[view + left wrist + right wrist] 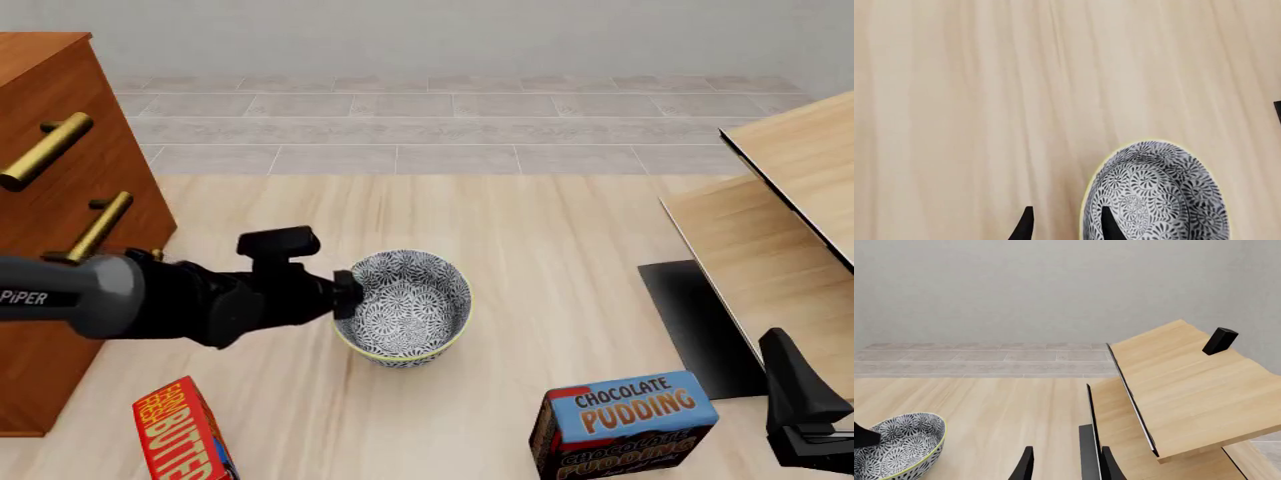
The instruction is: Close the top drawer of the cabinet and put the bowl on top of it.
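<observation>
Bowl (pixel 403 306) tilted above desk (pixel 534 250), mid-near, right of cabinet (pixel 54 200). Left claw (pixel 350 296) grasping bowl's left rim, one finger inside, one outside. Right claw (pixel 1064 465) shut, holding nothing, near right by pudding box (pixel 625 425).

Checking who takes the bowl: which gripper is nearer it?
Left. The left gripper is at the bowl rim; the right gripper sits far off.
</observation>
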Controlling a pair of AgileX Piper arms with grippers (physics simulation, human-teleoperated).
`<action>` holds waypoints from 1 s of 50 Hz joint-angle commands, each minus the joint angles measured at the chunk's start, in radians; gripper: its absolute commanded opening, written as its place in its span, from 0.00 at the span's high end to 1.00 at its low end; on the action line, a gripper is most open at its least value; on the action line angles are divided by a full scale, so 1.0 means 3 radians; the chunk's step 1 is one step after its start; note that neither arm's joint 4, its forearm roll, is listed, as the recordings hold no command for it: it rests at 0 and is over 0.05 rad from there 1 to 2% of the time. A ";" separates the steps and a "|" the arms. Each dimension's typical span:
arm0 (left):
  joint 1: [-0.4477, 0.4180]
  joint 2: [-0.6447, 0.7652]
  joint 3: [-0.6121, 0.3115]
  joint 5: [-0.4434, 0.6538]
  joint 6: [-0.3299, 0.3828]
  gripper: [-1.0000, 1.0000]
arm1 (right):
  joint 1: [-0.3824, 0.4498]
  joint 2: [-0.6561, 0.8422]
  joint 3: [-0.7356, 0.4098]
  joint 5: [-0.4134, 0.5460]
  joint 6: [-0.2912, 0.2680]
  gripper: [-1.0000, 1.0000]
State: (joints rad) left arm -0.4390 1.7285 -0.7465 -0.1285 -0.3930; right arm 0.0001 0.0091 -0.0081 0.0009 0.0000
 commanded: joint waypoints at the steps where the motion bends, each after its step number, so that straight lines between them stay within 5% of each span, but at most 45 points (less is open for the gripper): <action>1: -0.0012 0.0059 -0.0012 -0.0024 -0.0014 0.00 | 0.0000 -0.0007 0.0007 -0.0002 0.0000 0.00; 15: -0.0011 0.0087 -0.0024 -0.0031 -0.0003 0.00 | 0.0000 -0.0007 0.0007 -0.0002 0.0000 0.00; 16: 0.0003 0.0091 -0.0023 -0.0043 -0.0016 1.00 | 0.0000 -0.0007 0.0007 -0.0002 0.0000 0.00; 33: 0.0062 -0.0104 0.0034 0.0029 0.0004 1.00 | 0.0000 -0.0007 0.0007 -0.0002 0.0000 0.00; 50: -0.0012 -0.0839 0.0123 0.0489 -0.0017 1.00 | -0.0001 -0.0007 0.0007 -0.0002 -0.0001 0.00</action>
State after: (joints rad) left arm -0.4334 1.5930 -0.7229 -0.0521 -0.4009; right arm 0.0001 0.0091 -0.0081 0.0009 0.0000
